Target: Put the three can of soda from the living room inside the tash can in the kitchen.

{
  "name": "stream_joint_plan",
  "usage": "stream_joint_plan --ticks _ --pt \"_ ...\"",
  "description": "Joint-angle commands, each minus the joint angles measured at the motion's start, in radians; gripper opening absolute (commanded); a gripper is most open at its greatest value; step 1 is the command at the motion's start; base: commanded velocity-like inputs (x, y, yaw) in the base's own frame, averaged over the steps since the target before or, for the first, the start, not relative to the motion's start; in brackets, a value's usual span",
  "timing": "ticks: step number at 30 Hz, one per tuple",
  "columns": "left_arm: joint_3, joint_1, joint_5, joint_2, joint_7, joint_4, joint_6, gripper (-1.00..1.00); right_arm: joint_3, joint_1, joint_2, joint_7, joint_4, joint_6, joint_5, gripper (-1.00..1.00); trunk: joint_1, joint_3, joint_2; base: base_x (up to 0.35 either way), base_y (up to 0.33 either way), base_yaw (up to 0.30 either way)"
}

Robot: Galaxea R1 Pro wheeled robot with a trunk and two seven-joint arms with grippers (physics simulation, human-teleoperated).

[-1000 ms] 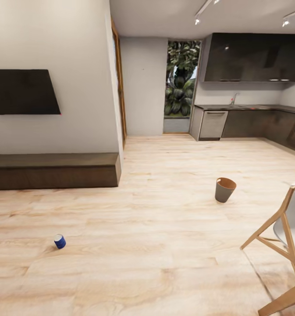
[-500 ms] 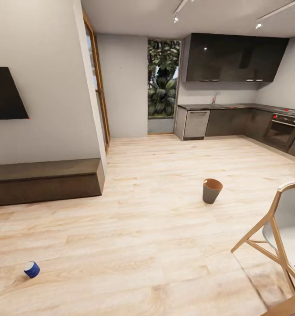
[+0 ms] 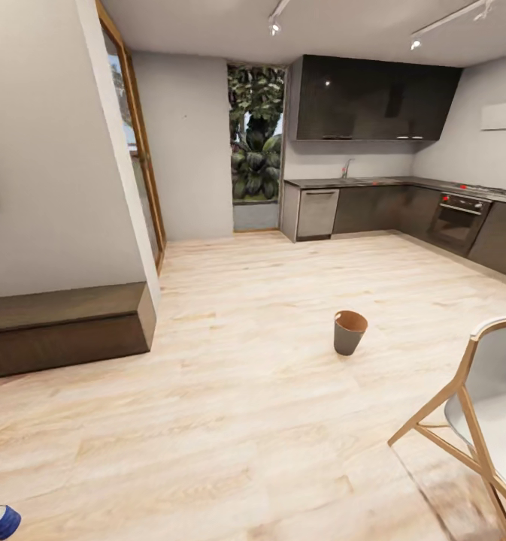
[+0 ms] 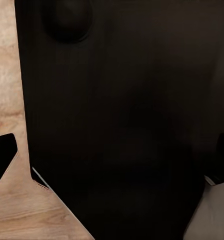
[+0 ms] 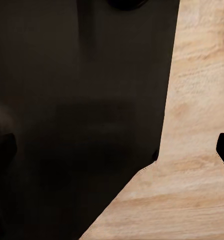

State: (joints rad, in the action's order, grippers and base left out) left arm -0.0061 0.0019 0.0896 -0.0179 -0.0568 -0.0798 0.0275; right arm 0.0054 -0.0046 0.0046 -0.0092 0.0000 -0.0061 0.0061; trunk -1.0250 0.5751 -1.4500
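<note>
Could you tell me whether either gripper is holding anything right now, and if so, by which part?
It looks like nothing is held. In both wrist views the fingertips sit wide apart at the frame edges with no can between them. The bin stands alone on the floor.

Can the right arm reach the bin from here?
Probably not yet. The bin stands upright on open floor well ahead of the robot, with nothing between but bare boards; the chair sits off to the right. The base likely needs to drive closer first.
</note>
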Motion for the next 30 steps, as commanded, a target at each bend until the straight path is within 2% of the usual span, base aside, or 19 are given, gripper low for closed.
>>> stream_joint_plan --ticks 1,10,18,30 --pt "0.0 0.0 0.0 0.0 0.0 0.0 0.0 1.0 0.0 0.0 0.0 0.0 0.0 0.0 0.0 1.0 0.0 0.0 0.0 0.336 0.005 -0.056" --pt "0.0 0.0 0.003 0.002 0.001 0.0 0.001 1.0 0.001 0.0 -0.001 0.0 0.0 0.001 0.0 1.0 0.0 0.0 0.0 0.336 0.058 -0.01" --pt "0.0 0.0 0.04 0.003 0.002 -0.001 0.004 1.0 0.001 0.0 -0.001 0.0 0.0 0.001 0.0 1.0 0.0 0.0 0.0 0.336 0.078 0.0" --pt "0.0 0.0 0.044 0.003 0.0 0.0 0.005 1.0 0.001 0.0 -0.001 0.0 0.0 0.001 0.0 1.0 0.0 0.0 0.0 0.336 0.082 0.0"
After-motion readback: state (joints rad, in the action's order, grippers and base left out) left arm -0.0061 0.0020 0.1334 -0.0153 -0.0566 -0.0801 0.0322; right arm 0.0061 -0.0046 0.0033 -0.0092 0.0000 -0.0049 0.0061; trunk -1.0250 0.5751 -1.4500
